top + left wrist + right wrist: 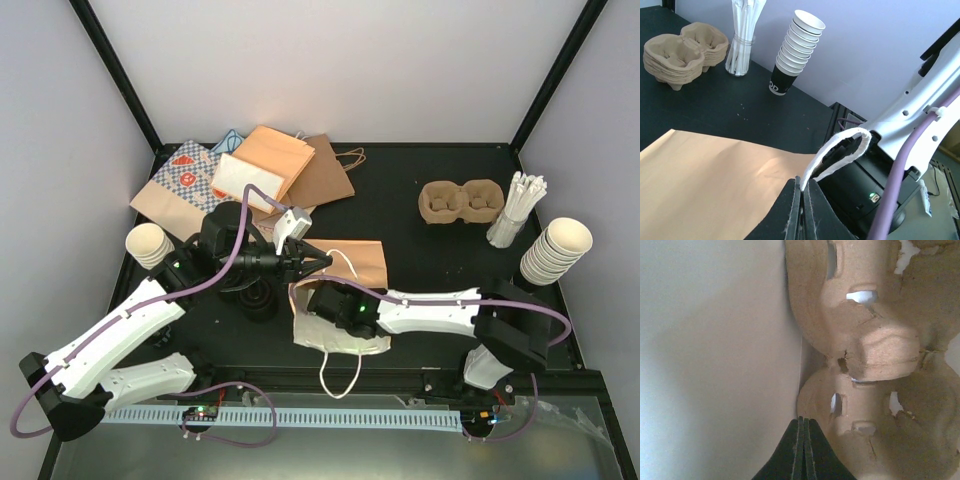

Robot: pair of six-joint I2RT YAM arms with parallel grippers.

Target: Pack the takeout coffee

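A brown paper bag stands upright mid-table, its pale inside showing around my right wrist. My left gripper is shut on the bag's white handle loop, holding it up at the bag's mouth. My right gripper is inside the bag, shut, with nothing visible between its fingers. Its tips sit beside the bag's inner wall and against the edge of a brown pulp carrier, seen from its underside. White shows through the carrier's holes. No lidded cup shows clearly.
A stack of pulp carriers and a holder of straws stand at the back right, with a stack of lidless cups nearer the right edge. More cups lie at the left, paper bags at the back left, black lids under my left arm.
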